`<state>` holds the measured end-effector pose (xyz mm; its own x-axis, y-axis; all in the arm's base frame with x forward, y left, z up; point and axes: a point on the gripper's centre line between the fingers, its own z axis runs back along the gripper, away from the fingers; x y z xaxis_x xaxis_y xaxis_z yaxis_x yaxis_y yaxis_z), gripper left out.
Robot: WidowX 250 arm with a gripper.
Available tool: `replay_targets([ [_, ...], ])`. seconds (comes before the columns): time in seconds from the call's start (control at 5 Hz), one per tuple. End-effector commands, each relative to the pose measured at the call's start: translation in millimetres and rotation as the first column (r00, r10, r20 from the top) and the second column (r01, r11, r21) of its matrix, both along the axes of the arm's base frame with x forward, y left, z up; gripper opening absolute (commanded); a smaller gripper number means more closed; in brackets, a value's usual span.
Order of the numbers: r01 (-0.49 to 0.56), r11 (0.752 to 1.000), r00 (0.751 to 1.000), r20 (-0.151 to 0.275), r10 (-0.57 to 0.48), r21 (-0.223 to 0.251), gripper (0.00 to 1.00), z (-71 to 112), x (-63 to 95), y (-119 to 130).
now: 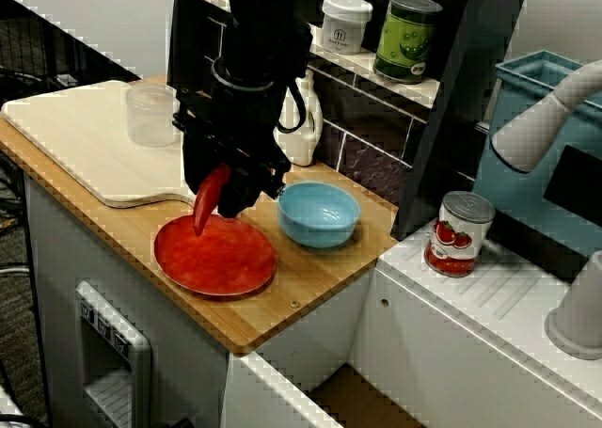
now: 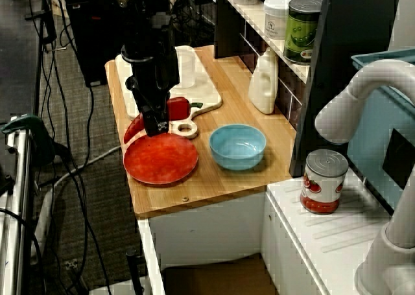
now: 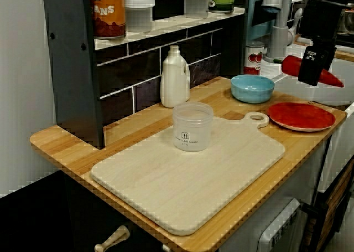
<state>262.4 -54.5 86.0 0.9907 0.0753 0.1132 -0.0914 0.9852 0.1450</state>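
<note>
- Okay, your black claw (image 1: 229,195) is clamped on the long red chili pepper (image 1: 208,200), pinching it around the middle.
- The pepper hangs slanted in the air over the round red plate (image 1: 218,259). In the low counter-level view you can see a clear gap between them, no contact.
- Its pointed tip sticks out one side of your claw and the thicker stem end out the other.
- The plate sits on the wooden countertop (image 1: 282,306), near the front edge.
- A light blue bowl (image 1: 318,214) is just beside the plate, not touching it.
- A pale wooden cutting board (image 1: 80,136) lies on the plate's other side, with a clear plastic cup (image 1: 150,115) standing on it.
- A white plastic bottle (image 1: 303,127) stands upright by the tiled back wall, behind the bowl.
- A tomato can (image 1: 458,233) stands on the white surface, well apart from your claw.
</note>
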Motion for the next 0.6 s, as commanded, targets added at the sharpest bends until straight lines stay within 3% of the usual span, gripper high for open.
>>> replay_targets([
  [0.0,0.009,1.000,0.999,0.044,-0.009,-0.008,0.00,10.1,-0.1,11.4],
  [0.4,0.000,1.000,0.999,0.036,0.000,-0.004,0.00,9.9,0.8,13.9],
])
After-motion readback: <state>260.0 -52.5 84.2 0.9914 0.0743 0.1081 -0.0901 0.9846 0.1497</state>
